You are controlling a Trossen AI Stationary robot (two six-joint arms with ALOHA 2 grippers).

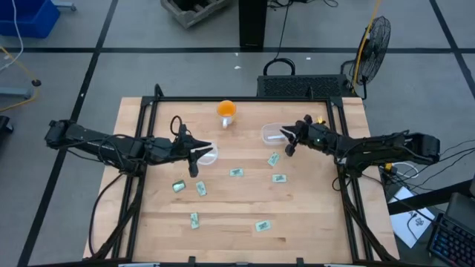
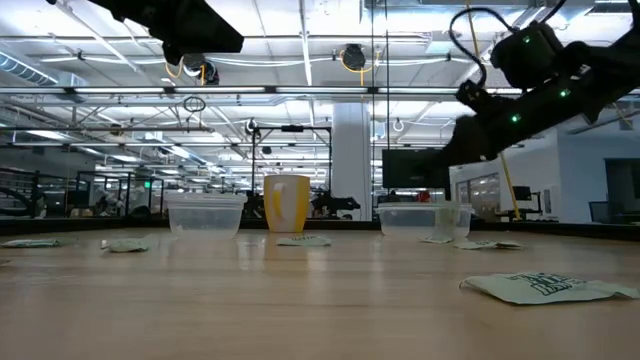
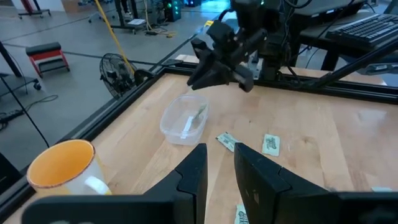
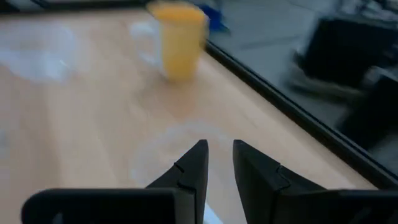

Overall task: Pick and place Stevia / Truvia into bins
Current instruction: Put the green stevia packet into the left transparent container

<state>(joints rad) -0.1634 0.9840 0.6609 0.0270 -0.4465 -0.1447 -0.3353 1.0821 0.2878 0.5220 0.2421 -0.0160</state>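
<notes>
Several green and white Stevia / Truvia sachets lie on the wooden table, among them one [image 1: 274, 159] near the right bin, one [image 1: 236, 172] at the middle and one [image 1: 261, 225] towards the front. My right gripper [image 1: 292, 141] hovers above the rounded-rectangular clear bin [image 1: 272, 134], which holds sachets [image 3: 198, 115]. Its fingers [image 4: 189, 168] stand slightly apart with nothing between them. My left gripper [image 1: 194, 153] is high above the round clear bin [image 1: 208, 156], also slightly open and empty [image 3: 219, 168].
An orange mug [image 1: 226, 111] stands at the back between the two bins. A black frame [image 1: 245, 99] edges the table. One sachet [image 2: 535, 288] lies close to the low camera.
</notes>
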